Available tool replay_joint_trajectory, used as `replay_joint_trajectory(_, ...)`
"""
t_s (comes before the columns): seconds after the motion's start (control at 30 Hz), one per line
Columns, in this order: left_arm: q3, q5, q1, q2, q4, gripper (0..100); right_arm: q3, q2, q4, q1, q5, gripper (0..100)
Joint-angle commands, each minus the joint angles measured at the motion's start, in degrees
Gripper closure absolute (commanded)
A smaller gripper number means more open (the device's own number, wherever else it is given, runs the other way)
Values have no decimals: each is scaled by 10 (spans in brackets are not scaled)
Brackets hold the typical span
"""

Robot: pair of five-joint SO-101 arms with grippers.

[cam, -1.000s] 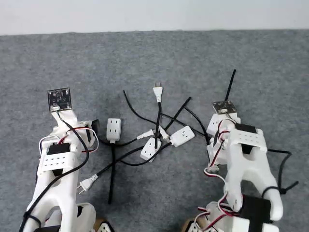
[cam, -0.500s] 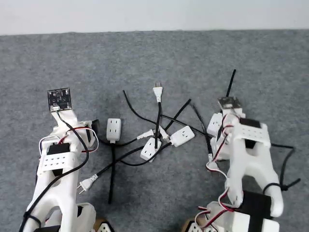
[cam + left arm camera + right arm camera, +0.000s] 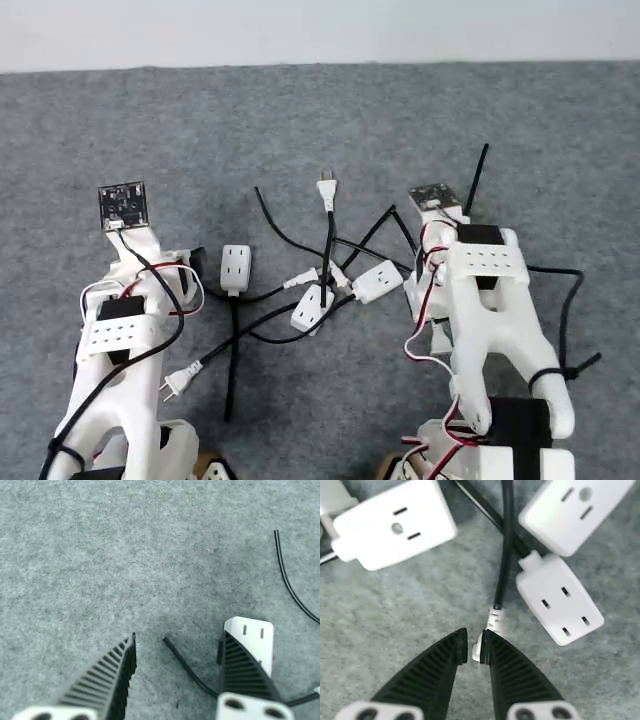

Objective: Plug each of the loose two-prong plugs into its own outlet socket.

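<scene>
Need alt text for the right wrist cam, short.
The right gripper is nearly shut above a white plug at the end of a black cord, over grey carpet. Two single outlet blocks flank the cord, and a multi-socket block lies beside the plug.

Two robot arms (image 3: 120, 330) are standing over one grey surface (image 3: 560, 130), where four white outlet sockets (image 3: 235, 268) and at least three two-prong plugs (image 3: 325, 185) are lying (black cords (image 3: 290, 243) are tangling too tightly to count).
</scene>
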Motion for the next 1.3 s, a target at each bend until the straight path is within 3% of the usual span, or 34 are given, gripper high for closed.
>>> replay_joint_trajectory(0.0, -2, 5, -4, -11, -18, 748, 25, 3, -39, 15, -2, 923)
replay_joint_trajectory(0.47, -2, 5, -4, -11, -18, 748, 68, 3, -73, 27, 3, 880)
replay_joint_trajectory(0.7, -2, 5, -4, -11, -18, 748, 69, 6, -94, 26, 40, 883)
replay_joint_trajectory(0.97, -2, 5, -4, -11, -18, 748, 33, 88, -94, 27, 45, 885)
replay_joint_trajectory(1.13, -2, 5, -4, -11, -18, 748, 24, 102, -88, 26, 69, 990)
replay_joint_trajectory(1.27, -2, 5, -4, -11, -18, 748, 23, 100, -87, 26, 68, 991)
